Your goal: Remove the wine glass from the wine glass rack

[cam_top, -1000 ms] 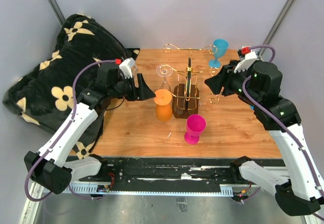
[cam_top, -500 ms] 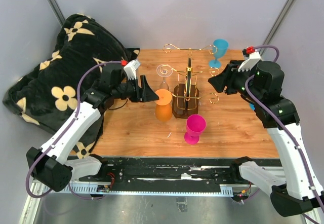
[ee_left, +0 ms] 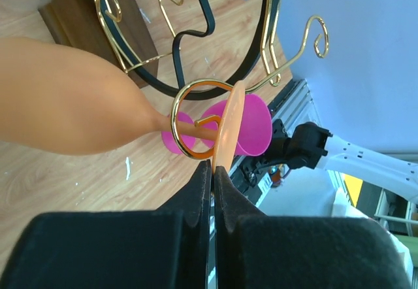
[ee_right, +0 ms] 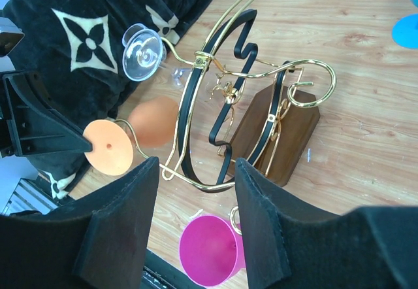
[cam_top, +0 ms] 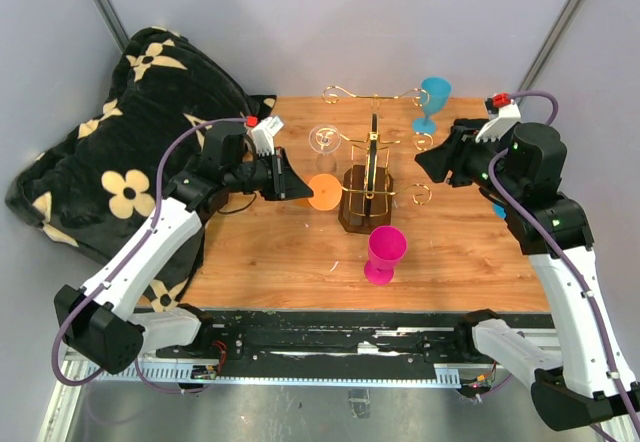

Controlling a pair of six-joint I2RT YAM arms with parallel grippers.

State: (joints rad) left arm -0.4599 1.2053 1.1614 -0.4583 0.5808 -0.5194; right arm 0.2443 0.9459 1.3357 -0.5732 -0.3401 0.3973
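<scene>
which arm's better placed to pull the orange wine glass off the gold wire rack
Left. The left gripper is shut on the foot of the orange wine glass, whose stem sits in a gold wire rack scroll. The right gripper is open, holding nothing.

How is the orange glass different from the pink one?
The orange glass is threaded by its stem through a ring of the rack; the pink glass stands upright on the table. The left gripper pinches the orange glass's foot; nothing touches the pink glass. Both are opaque, coloured, stemmed glasses.
</scene>
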